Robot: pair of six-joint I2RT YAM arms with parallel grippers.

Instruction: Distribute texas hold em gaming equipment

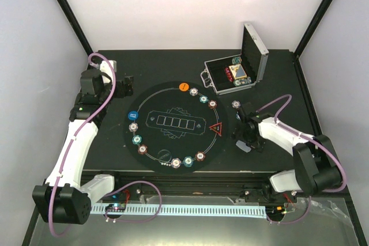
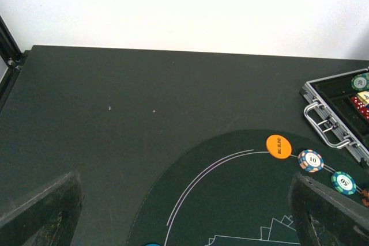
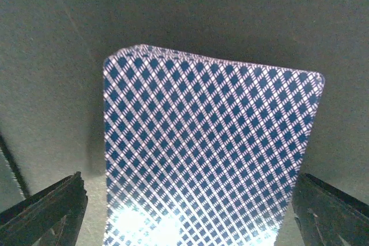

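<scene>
Blue-latticed playing cards (image 3: 207, 154), right of the round mat (image 1: 173, 99), sit between the right gripper's (image 3: 190, 200) spread fingers; left gripper (image 2: 187, 200) likewise spread.

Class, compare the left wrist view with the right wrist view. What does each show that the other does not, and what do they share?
Left wrist only: the orange disc, a white chip and a teal chip on the round mat, plus a corner of the silver case.
Right wrist only: a blue-checked playing card, back up, filling most of the frame.
Both: the dark table, and an open pincer, left pincer and right pincer, with fingers in the bottom corners.
</scene>
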